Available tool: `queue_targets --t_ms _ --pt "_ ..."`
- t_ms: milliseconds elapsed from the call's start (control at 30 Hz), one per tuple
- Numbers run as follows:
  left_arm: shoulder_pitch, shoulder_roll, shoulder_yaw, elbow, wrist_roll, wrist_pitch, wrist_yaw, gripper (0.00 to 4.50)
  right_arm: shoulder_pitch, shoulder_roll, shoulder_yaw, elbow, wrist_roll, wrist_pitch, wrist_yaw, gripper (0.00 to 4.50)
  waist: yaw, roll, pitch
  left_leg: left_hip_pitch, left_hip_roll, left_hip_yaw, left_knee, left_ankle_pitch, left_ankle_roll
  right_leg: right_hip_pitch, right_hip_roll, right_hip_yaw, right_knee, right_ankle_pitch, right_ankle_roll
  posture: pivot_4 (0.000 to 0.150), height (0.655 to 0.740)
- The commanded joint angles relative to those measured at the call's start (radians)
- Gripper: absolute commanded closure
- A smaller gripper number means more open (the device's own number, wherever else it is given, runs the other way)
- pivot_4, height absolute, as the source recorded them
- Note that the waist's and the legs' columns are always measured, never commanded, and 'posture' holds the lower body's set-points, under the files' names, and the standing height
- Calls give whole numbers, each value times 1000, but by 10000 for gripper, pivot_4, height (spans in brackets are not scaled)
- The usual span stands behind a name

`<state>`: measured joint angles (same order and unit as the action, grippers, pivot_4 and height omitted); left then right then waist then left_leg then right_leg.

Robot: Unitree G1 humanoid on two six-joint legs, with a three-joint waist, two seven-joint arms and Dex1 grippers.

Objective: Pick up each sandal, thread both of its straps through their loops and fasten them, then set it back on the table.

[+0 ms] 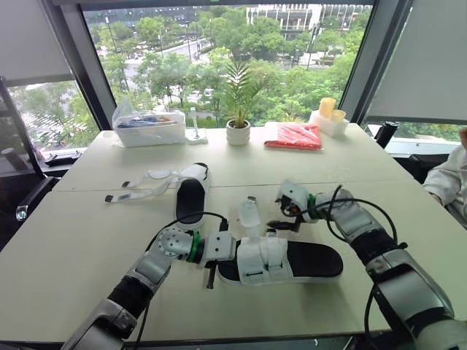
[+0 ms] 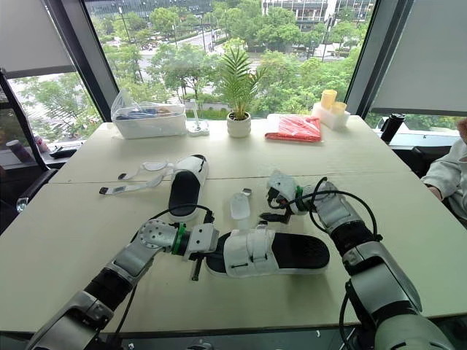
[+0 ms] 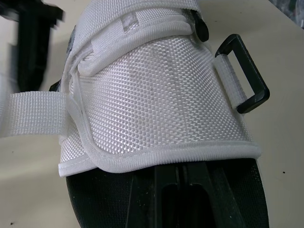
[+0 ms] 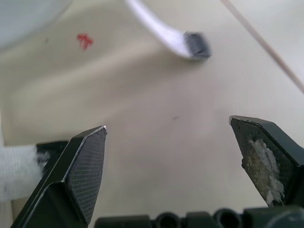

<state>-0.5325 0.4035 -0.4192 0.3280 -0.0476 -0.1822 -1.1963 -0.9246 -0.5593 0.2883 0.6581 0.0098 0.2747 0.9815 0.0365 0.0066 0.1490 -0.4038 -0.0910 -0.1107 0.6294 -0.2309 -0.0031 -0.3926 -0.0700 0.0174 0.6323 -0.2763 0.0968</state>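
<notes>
Little looks done: the black-soled, white-strapped fabric sandal (image 1: 306, 261) at the left gripper (image 1: 217, 257), whose grip cannot be told, has a loose strap (image 1: 249, 214) beside the released right gripper (image 4: 175, 137), and the matching sandal (image 1: 191, 195) beyond both lies unfastened.

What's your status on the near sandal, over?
Left gripper shut on near sandal. Right gripper open, short of its loose strap. Black loop unthreaded. Nothing between them.
</notes>
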Motion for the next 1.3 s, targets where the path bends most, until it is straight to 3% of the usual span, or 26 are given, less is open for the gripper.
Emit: queue_targets --t_ms 33,233,367,700,967,1300 --pt "44 18 -70 81 97 52 0 45000 -63 -27 -82 -101 95 177 95 499 1 0 0 0 0 0 0 0 0 0 0 0 0 0 0 1500 7400" --pt "40 16 -70 87 98 48 3 45000 -62 -56 -144 -264 279 606 241 499 1 0 0 -1 0 0 0 0 0 0 -1 0 0 -2 -3 1500 7400" --pt "38 15 -71 90 99 47 1 45000 -14 -60 -129 -329 351 750 279 499 1 0 0 -2 0 0 -1 0 0 -1 -1 0 0 -2 -3 1500 7400" --pt "36 16 -69 87 97 50 0 45000 -1 73 -95 -191 352 745 221 499 0 0 0 -2 0 0 0 0 0 -2 -1 0 0 -2 -3 1500 7400" --pt "43 19 -63 74 99 57 15 45000 -174 258 -170 132 362 680 185 499 -1 0 0 -2 0 0 0 0 0 -3 -1 0 1 0 -1 1500 7400" --pt "55 11 -63 56 96 75 36 45000 -314 318 -250 307 359 593 181 499 -1 1 0 -2 -1 0 -1 0 -1 -3 -1 0 1 0 0 1500 7400"
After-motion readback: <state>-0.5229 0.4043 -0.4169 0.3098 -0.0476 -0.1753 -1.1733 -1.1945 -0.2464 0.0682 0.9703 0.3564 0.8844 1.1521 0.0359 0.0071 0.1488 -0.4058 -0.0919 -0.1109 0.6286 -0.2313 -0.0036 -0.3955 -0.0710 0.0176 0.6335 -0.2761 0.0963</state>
